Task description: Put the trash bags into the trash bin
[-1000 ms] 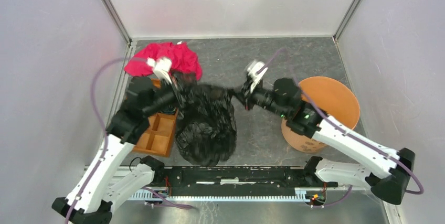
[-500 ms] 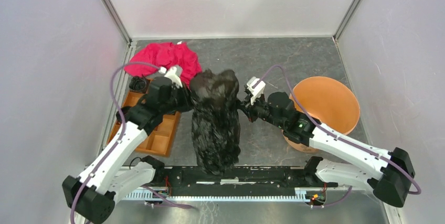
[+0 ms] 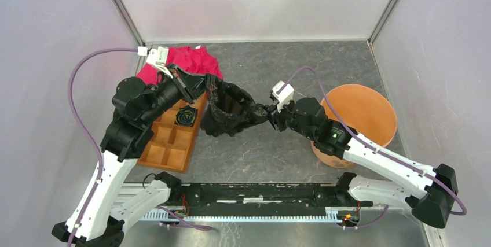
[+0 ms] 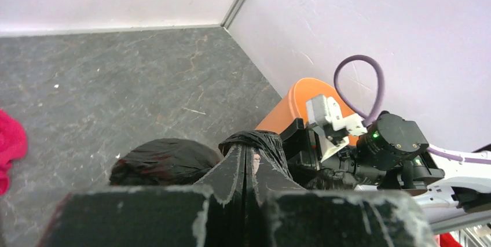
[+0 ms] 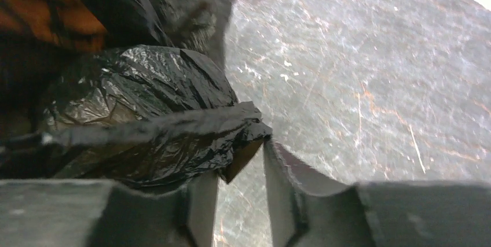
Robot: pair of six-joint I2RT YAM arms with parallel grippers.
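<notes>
The table [image 3: 324,67] is carrying every item but the trash bag. The trash bin [image 3: 370,108], the largest vessel, is standing upright at the right of the top view, its mouth unobstructed and nothing showing inside. The trash bag [image 3: 234,111] is hanging at the centre of the frame, well left of the bin and not yet over it. Its mouth is being spread open between the two arms, judged to be preparation for drawing it over the bin's rim. The red cloth [image 3: 194,62] is lying at upper left and the compartment tray [image 3: 173,143] is sitting below it, neither playing a part in the work. The left pincer [image 3: 204,84] is gripping the bag's left edge, its fingers pressing together on black plastic in its wrist view. The right pincer [image 3: 267,114] is opening at the opposite edge. Its wrist view is showing a fold of plastic lying loose at the parted fingertips, with a narrow gap below. A small coiled roll [image 3: 186,115] is resting in one of the tray's upper compartments, untouched. Risk noted: under uneven pull, the thin film is risking a slip or a tear.
</notes>
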